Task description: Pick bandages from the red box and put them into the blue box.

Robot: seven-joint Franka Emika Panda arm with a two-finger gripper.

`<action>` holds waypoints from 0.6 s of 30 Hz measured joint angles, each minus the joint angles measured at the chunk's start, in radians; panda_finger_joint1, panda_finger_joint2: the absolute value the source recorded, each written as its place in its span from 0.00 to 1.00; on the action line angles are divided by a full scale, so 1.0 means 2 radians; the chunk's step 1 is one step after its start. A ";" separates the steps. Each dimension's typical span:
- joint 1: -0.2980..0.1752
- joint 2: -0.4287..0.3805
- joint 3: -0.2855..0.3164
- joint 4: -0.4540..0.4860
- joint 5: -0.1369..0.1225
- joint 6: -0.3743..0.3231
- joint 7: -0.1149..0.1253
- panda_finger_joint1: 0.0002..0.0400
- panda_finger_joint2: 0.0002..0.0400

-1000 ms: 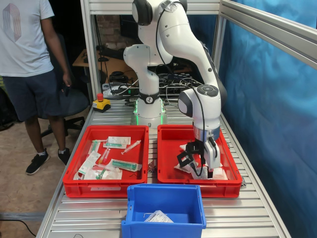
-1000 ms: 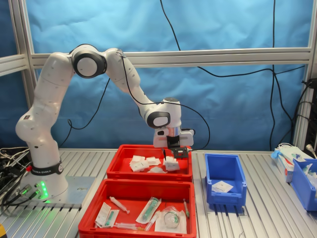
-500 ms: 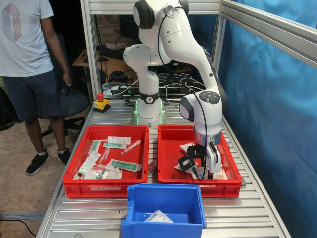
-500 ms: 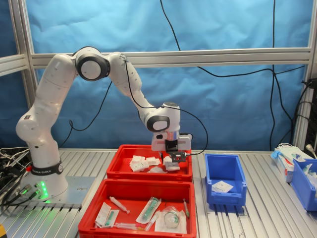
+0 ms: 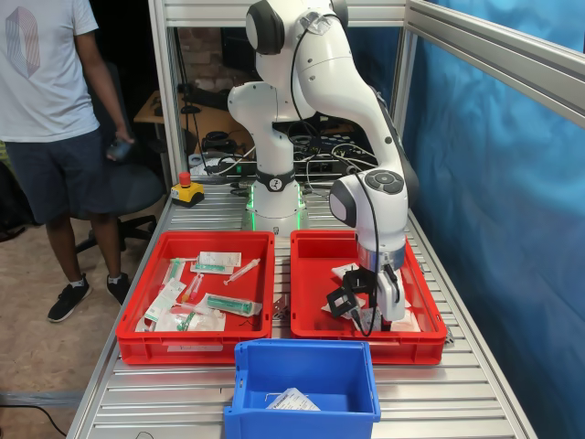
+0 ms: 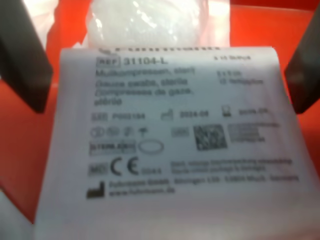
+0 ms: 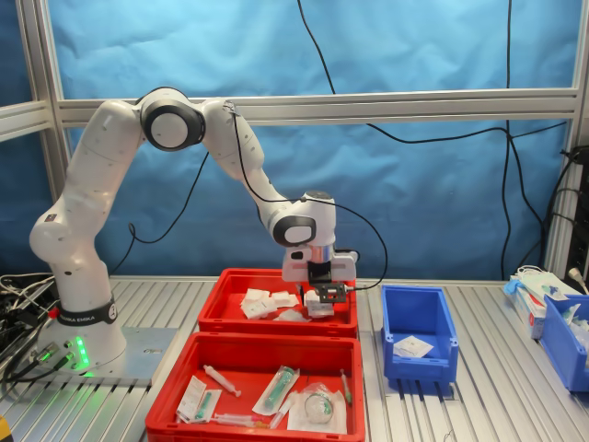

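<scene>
In the first exterior view, a person (image 5: 50, 137) stood at the left beside the table (image 5: 457, 389). Next came a red tray of syringes (image 5: 196, 293), then the red box (image 5: 315, 293) at the right, and the blue box (image 5: 306, 370) in front of both with one packet (image 5: 292, 400) inside. The tool (image 5: 370, 315) was down inside the red box among the bandages (image 5: 343, 272). In the wrist view, the two dark fingers (image 6: 22, 55) stood spread on either side of a white printed packet (image 6: 185, 135), apart from it, with a puffy gauze packet (image 6: 145, 22) past it. In the second exterior view, the bandages (image 7: 262, 302) lay in the red box (image 7: 276, 322), left of the tool (image 7: 320, 308); the blue box (image 7: 419, 336) stood to the right.
</scene>
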 joint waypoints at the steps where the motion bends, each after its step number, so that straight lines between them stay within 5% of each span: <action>1: 0.000 0.000 -0.001 0.000 0.000 0.000 0.000 1.00 1.00; 18: 0.000 0.003 -0.012 0.005 0.000 0.000 0.000 1.00 1.00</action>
